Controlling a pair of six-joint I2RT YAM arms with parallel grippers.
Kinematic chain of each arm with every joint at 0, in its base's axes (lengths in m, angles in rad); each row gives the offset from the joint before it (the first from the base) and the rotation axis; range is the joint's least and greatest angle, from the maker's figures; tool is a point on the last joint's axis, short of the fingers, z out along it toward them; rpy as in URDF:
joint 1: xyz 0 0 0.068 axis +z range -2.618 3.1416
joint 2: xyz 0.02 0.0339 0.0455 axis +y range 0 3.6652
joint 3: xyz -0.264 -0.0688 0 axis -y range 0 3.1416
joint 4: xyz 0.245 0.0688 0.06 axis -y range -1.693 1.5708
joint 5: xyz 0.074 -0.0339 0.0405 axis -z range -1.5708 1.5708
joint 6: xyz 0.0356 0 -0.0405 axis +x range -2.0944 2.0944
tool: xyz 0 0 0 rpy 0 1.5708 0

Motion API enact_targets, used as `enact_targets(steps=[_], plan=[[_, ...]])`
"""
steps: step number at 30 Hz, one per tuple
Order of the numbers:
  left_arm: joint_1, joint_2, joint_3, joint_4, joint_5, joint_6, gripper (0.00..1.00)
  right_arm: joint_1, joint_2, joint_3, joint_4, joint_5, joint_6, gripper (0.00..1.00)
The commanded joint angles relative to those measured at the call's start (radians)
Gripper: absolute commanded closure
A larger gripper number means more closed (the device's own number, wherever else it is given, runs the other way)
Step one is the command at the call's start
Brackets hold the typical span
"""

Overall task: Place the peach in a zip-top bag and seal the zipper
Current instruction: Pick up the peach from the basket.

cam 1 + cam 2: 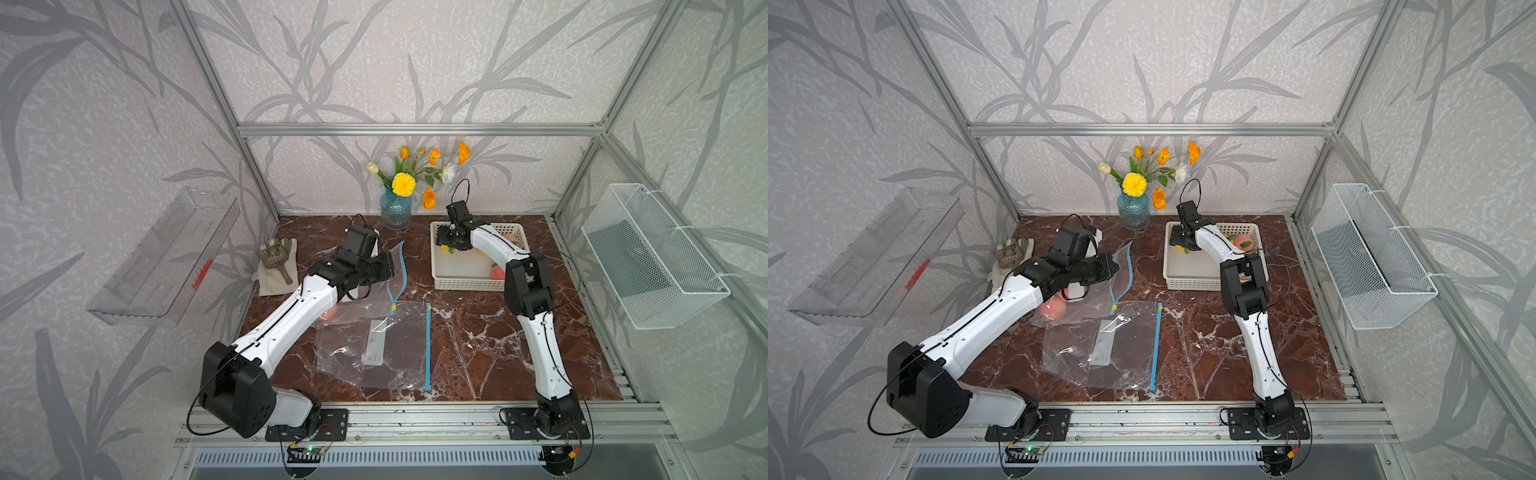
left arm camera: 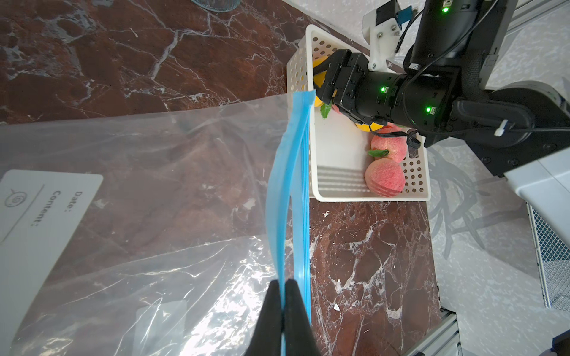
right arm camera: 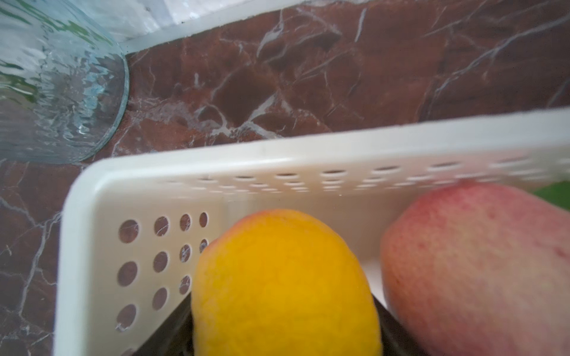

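Note:
My left gripper (image 2: 283, 286) is shut on the blue zipper strip (image 2: 288, 185) of a clear zip-top bag (image 1: 397, 266), holding that edge up off the table. A pink peach (image 1: 1052, 307) shows under the left arm, seemingly inside this bag. A second clear bag (image 1: 374, 345) lies flat with its blue zipper (image 1: 428, 347) straight. My right gripper (image 3: 282, 303) is down in the white basket (image 1: 465, 284), both fingers against a yellow peach (image 3: 283, 271). Beside it sits a pink peach (image 3: 478, 268); two more pink peaches (image 2: 385, 182) lie in the basket's other end.
A blue glass vase (image 1: 396, 212) with flowers stands at the back, close to the basket. A cloth with a small scoop (image 1: 278, 262) lies at the back left. A wire basket (image 1: 652, 257) hangs on the right wall, a clear shelf (image 1: 166, 257) on the left.

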Motion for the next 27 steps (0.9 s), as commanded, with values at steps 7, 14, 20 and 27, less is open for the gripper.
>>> enact_targets(steps=[7,14,20,27], plan=[[-0.003,-0.062,0.025,-0.052,-0.052,0.054,1.00,-0.009,-0.234,-0.256,0.112,-0.129,-0.021,0.38],[0.000,-0.117,0.109,-0.178,-0.199,0.151,1.00,-0.011,-0.529,-0.572,0.233,-0.178,-0.037,0.37],[0.003,-0.153,0.170,-0.193,-0.210,0.202,1.00,-0.011,-0.696,-0.712,0.300,-0.308,0.001,0.37],[0.001,-0.120,0.111,-0.083,-0.078,0.142,1.00,0.007,-0.872,-0.814,0.395,-0.461,0.024,0.37]])
